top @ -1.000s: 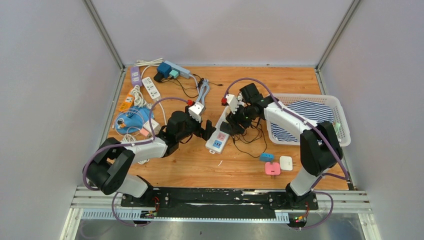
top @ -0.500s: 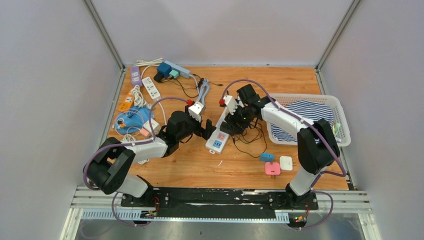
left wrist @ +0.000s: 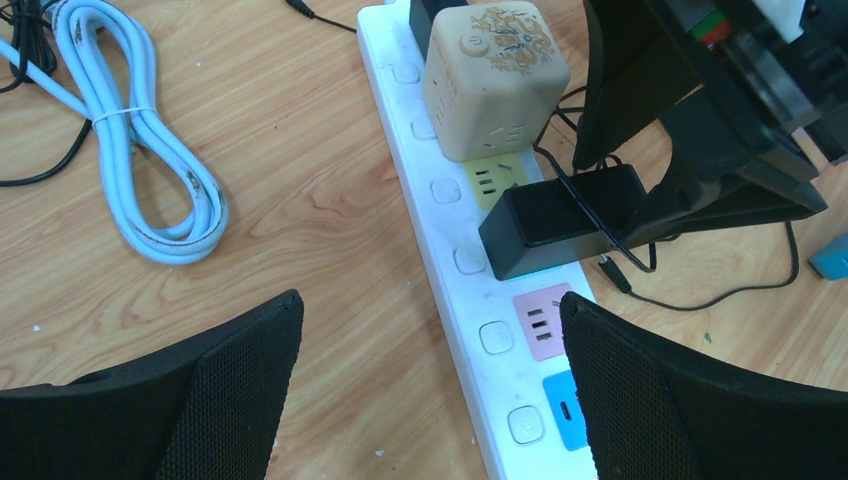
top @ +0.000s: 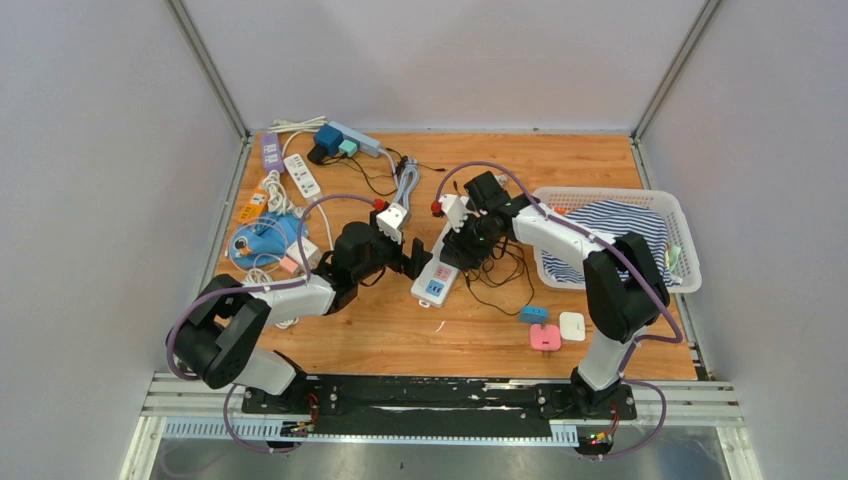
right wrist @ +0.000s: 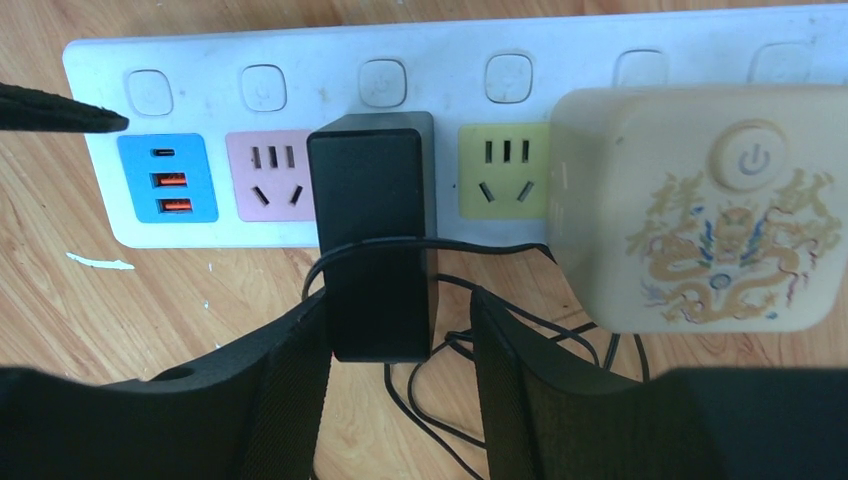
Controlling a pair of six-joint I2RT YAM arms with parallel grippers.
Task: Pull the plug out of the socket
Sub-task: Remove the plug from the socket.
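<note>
Black boxy plug (right wrist: 375, 240) in white strip (right wrist: 600, 40); right jaws straddle it, unclamped; left jaws apart.

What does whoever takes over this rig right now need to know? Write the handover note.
Left gripper: open wide, held above the table beside the white power strip near its end, not gripping it.
Right gripper: open, its fingers flank the black plug, and a gap shows on one side.
The black plug is seated in the strip between the pink and yellow sockets, next to a beige cube adapter.
Done: both arms are in position.
To do: close on the plug, steady the strip, pull the plug out.
</note>
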